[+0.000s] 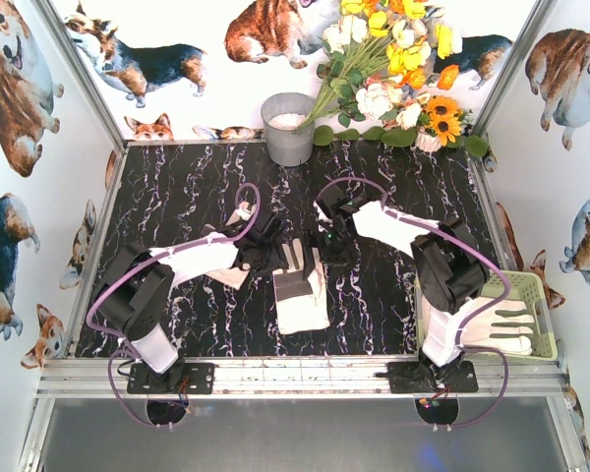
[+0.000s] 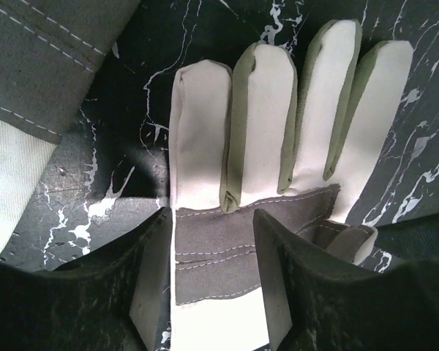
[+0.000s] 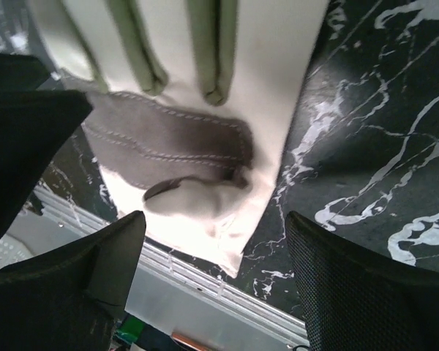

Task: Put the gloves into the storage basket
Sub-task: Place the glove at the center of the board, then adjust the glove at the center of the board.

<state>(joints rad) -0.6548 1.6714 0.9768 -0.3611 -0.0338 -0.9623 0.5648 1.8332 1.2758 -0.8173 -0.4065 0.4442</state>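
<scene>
A cream-white glove (image 1: 303,295) with grey-olive fingers lies flat at the table's middle. My left gripper (image 1: 275,251) is down over it. In the left wrist view its jaws (image 2: 214,245) stand apart on either side of the glove's (image 2: 263,139) grey palm patch, the fabric flat between them. My right gripper (image 1: 326,241) hovers open just beside the same glove (image 3: 190,124), with nothing between its fingers (image 3: 216,241). A second glove (image 1: 231,277) lies under the left arm, seen as a grey patch (image 2: 36,66). The storage basket (image 1: 546,315) at the near right holds gloves (image 1: 497,324).
A grey metal bucket (image 1: 288,128) stands at the back centre, with a bunch of flowers (image 1: 393,69) to its right. The table's metal front rail (image 3: 205,292) runs close to the glove's cuff. The right arm's elbow (image 1: 450,265) hangs over the basket's left side.
</scene>
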